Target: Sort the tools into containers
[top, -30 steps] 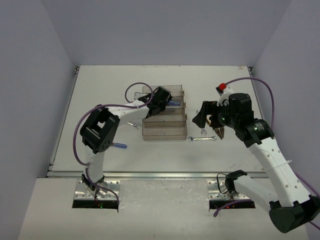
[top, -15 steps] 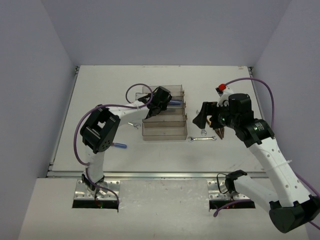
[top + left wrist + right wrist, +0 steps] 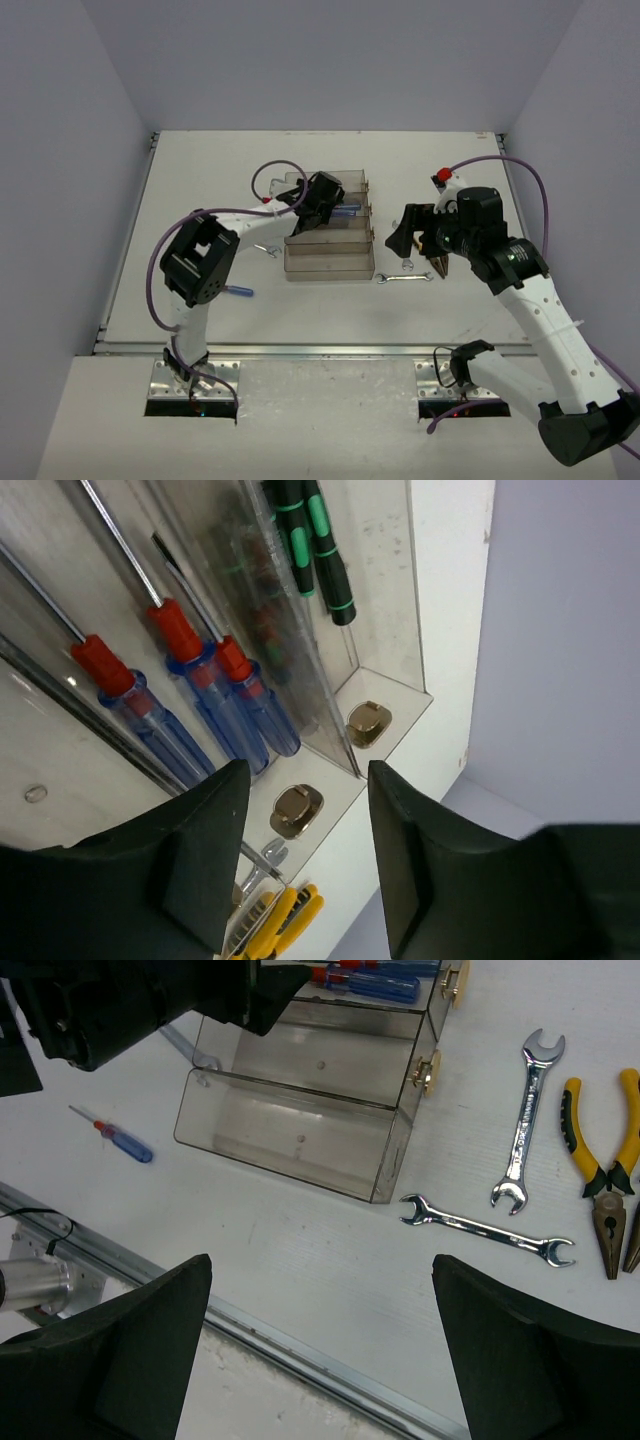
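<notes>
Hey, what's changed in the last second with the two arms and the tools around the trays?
The left gripper has opened over the trays, apparently letting go of a screwdriver. Three blue-and-red screwdrivers now lie loose in one compartment, none between its fingers. The right gripper, open, the wrenches, the pliers and the stray screwdriver stayed put.

Pliers (image 3: 608, 1222), partly beyond the right wrist view's right edge.
</notes>
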Controlling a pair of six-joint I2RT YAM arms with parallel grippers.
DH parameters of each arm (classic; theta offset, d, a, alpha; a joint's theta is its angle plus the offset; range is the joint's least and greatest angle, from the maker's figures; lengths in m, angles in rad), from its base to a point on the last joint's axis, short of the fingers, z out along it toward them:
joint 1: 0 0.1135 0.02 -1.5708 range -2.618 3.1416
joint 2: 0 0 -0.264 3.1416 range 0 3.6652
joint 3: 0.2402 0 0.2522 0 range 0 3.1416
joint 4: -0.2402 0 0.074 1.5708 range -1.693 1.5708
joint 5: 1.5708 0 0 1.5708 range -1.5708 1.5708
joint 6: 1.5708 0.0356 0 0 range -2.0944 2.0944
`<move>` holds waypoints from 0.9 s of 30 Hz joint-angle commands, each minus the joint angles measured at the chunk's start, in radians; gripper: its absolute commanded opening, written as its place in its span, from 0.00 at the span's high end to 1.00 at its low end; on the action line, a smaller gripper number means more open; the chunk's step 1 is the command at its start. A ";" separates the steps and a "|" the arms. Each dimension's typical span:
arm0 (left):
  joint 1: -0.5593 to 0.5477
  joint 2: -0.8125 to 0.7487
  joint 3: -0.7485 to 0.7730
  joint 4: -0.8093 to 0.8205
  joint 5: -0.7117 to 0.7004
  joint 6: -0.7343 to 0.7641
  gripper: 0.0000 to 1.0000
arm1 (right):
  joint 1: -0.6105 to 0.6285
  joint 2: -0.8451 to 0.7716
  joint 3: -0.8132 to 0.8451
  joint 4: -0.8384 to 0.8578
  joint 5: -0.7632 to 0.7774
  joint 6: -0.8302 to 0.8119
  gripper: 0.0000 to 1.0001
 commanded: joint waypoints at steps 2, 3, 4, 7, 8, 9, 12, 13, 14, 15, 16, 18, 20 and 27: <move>-0.005 -0.184 0.122 -0.264 -0.189 0.142 0.19 | -0.004 -0.010 0.040 0.021 -0.007 -0.024 0.10; 0.002 -0.217 0.115 -0.358 -0.192 0.103 0.10 | -0.004 -0.010 0.035 0.024 -0.006 -0.025 0.10; 0.008 -0.249 0.109 -0.451 -0.194 0.063 0.01 | -0.004 -0.011 0.031 0.027 -0.005 -0.025 0.10; 0.059 -0.379 0.011 -0.658 -0.090 -0.053 0.00 | -0.004 -0.009 0.025 0.035 -0.006 -0.028 0.10; 0.080 -0.422 -0.047 -0.694 -0.032 -0.069 0.00 | -0.003 -0.007 0.025 0.036 -0.008 -0.028 0.10; 0.100 -0.459 -0.139 -0.714 0.042 -0.072 0.00 | -0.003 -0.004 0.023 0.040 -0.014 -0.027 0.10; 0.165 -0.585 -0.330 -0.737 0.126 -0.021 0.00 | -0.003 -0.003 0.021 0.044 -0.030 -0.022 0.10; 0.184 -0.637 -0.385 -0.762 0.132 -0.022 0.00 | -0.003 -0.004 0.018 0.047 -0.034 -0.021 0.10; 0.200 -0.699 -0.450 -0.790 0.127 -0.031 0.00 | -0.003 -0.005 0.015 0.050 -0.036 -0.019 0.10; 0.205 -0.741 -0.487 -0.800 0.117 -0.042 0.01 | -0.003 -0.004 0.014 0.050 -0.039 -0.017 0.10; 0.210 -0.782 -0.521 -0.808 0.102 -0.053 0.01 | -0.003 -0.002 0.014 0.050 -0.042 -0.016 0.10; 0.211 -0.895 -0.630 -0.821 0.052 -0.102 0.04 | -0.003 0.000 0.011 0.055 -0.051 -0.011 0.10; 0.213 -0.990 -0.735 -0.771 0.034 -0.130 0.09 | -0.003 0.008 0.009 0.067 -0.070 -0.004 0.10; 0.214 -1.116 -0.913 -0.568 -0.017 -0.084 0.31 | -0.003 0.040 0.018 0.087 -0.103 0.014 0.10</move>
